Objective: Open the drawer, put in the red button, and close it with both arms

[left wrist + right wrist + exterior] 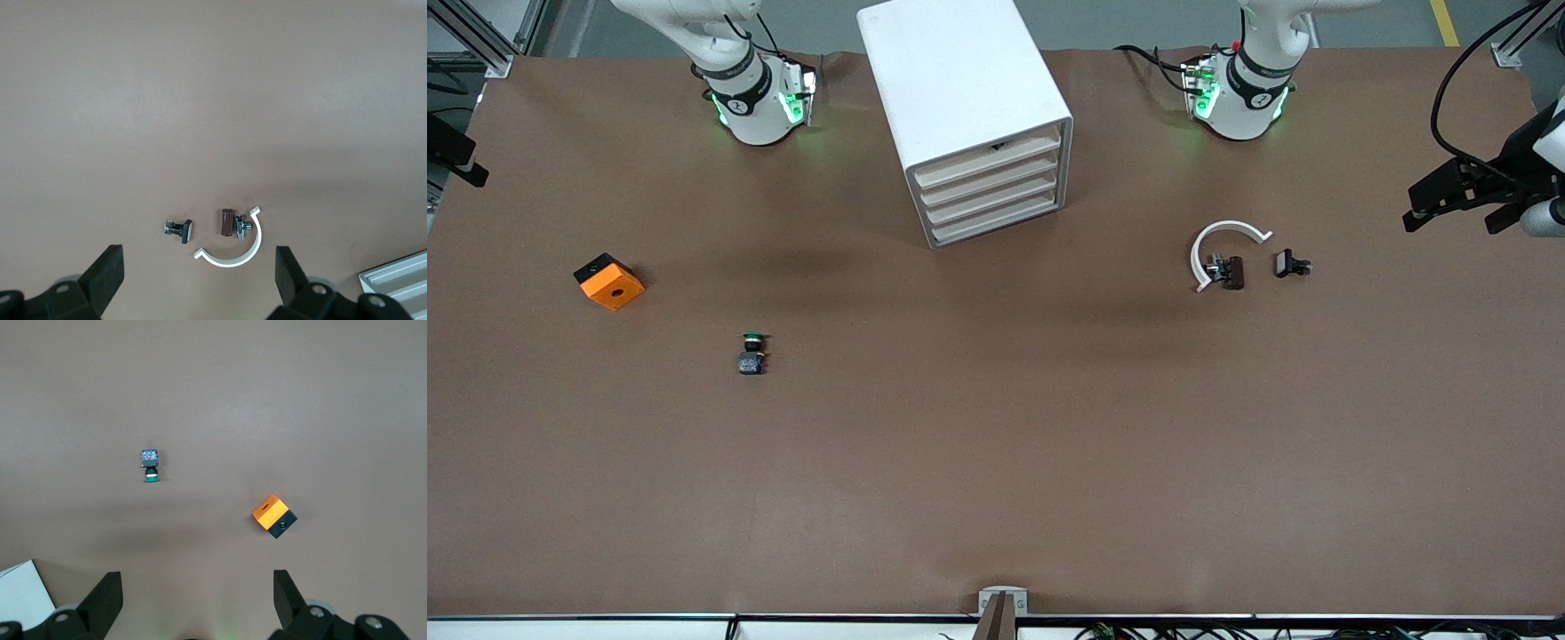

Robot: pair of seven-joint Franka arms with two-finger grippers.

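Note:
The white cabinet (960, 80) stands at the back middle of the table. Its four cream drawer fronts (991, 191) are all pushed in, so the drawer is shut. The red button lies inside the white arc. A switch with a green cap (752, 353) lies toward the right arm's end, also seen as the green-capped switch (151, 465) in the right wrist view. My left gripper (199, 267) hangs open and empty over the table above a white arc. My right gripper (197, 587) hangs open and empty over bare table beside the cabinet. Both arms wait near their bases.
A white plastic arc (1221, 249) lies toward the left arm's end, with the red button inside it and a small black part (1290, 263) beside it. An orange and black block (609, 281) sits toward the right arm's end. The black end of my right gripper juts in over the table's edge.

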